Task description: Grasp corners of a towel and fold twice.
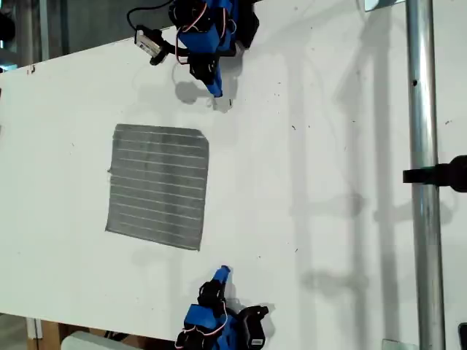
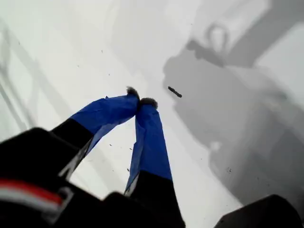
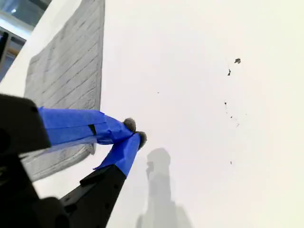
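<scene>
The grey towel (image 1: 157,187) with thin pale stripes lies flat and unfolded on the white table (image 1: 328,182), left of centre in the exterior view. All its corners rest on the table, untouched. My first gripper (image 1: 216,90) (image 2: 141,101) hangs at the top of the exterior view, above the towel's upper right corner (image 1: 203,134) and apart from it, shut on nothing. My second gripper (image 1: 223,273) (image 3: 135,131) sits at the bottom of that view, shut and empty, a short way off the towel's lower right corner (image 1: 198,246). The towel (image 3: 71,71) shows beside it in the second wrist view.
A vertical metal pole (image 1: 423,175) with a black clamp (image 1: 441,175) stands at the exterior view's right. Small dark specks (image 3: 232,66) dot the table, and one dark mark (image 2: 174,91) lies near my first gripper. The table edge runs along the exterior view's top left.
</scene>
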Controlling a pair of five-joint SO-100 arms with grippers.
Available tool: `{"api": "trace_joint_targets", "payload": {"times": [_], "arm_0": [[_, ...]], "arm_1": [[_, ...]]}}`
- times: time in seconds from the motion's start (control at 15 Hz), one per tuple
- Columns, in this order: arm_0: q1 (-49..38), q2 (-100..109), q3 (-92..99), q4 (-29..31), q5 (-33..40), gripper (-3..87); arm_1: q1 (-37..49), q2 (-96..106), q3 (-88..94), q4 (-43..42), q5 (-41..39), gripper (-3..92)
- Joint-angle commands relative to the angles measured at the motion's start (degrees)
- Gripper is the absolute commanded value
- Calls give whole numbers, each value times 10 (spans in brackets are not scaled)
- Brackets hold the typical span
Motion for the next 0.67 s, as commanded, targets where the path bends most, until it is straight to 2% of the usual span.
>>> {"api": "trace_joint_targets", "payload": {"times": [0.0, 0.27, 0.4, 0.6], "arm_0": [[-8, 0, 4, 3, 0, -26], [-10, 0, 4, 3, -3, -26], [-10, 0, 4, 3, 0, -26], [-10, 0, 4, 3, 0, -26]], "arm_1": [[-4, -3, -7, -3, -7, -2], [-8, -3, -9, -4, -8, -2], [-16, -3, -29, -33, -18, -3], [11, -126, -166, -69, -103, -3]]}}
